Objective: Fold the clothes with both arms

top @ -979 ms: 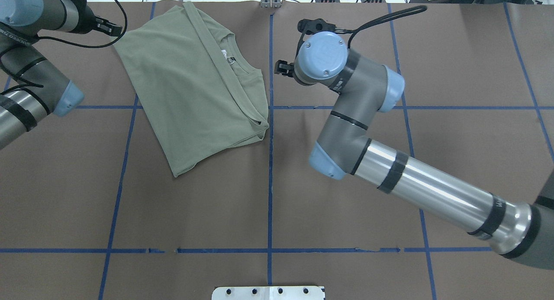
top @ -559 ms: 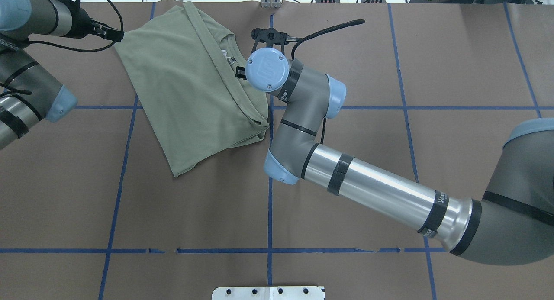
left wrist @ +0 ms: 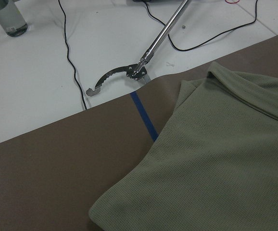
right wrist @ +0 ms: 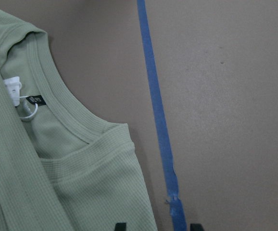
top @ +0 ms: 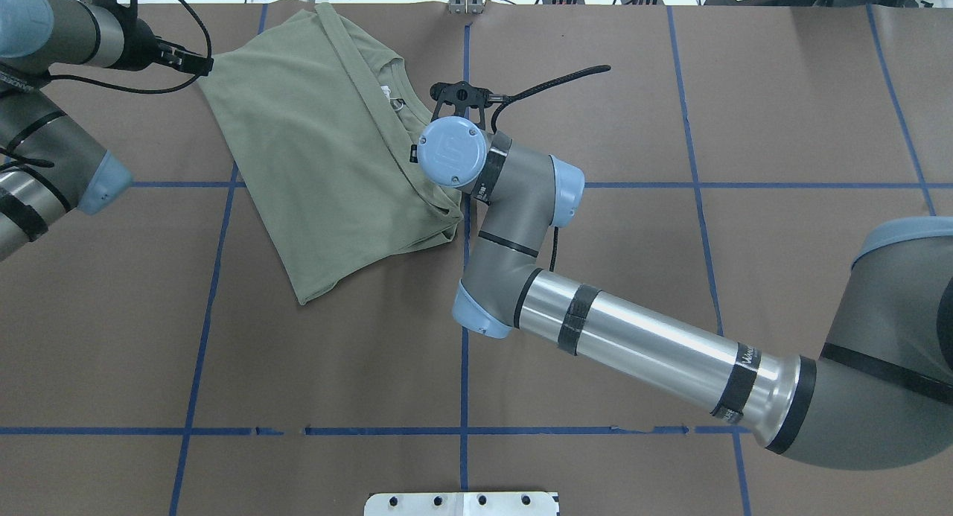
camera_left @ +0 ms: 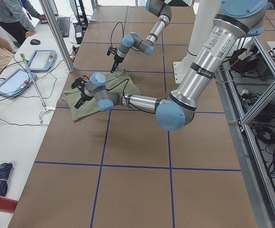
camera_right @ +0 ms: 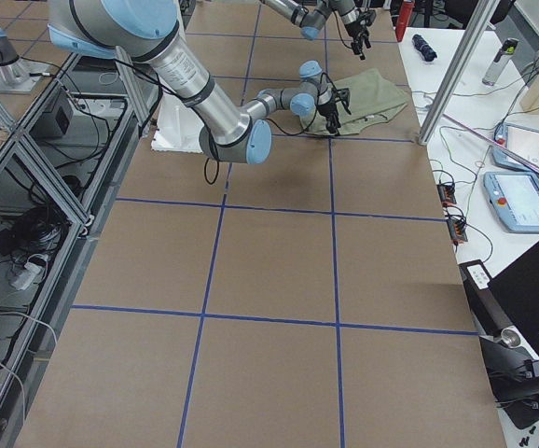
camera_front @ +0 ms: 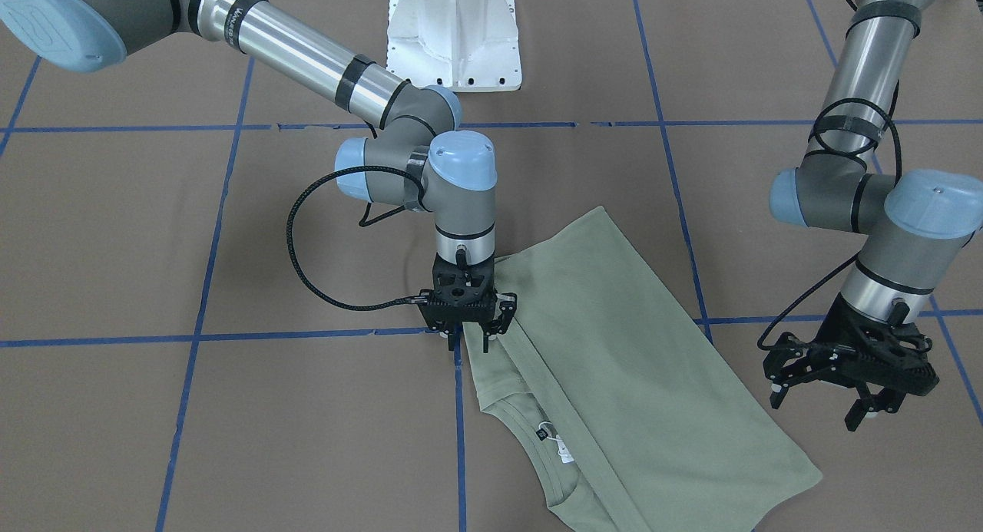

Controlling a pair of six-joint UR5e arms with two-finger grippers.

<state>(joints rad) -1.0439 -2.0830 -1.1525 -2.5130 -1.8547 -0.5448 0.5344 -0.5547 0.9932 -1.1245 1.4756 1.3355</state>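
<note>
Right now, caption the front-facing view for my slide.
Open right gripper over the folded green shirt edge; open left gripper nearby.

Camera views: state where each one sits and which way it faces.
Front-facing: across the table, facing the robot; right arm, left arm, right gripper at the shirt.
Overhead: behind the robot, looking down; both arms.
Exterior left: table's left end; left arm nearest.
Exterior right: opposite end; right arm nearest.
Left wrist: shirt corner; no fingers.
Right wrist: collar; fingertips.
All share the shirt.

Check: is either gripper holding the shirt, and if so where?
Nothing is held. The right gripper is open, jaws straddling the side edge of the shirt; the left gripper is open beside its corner.
</note>
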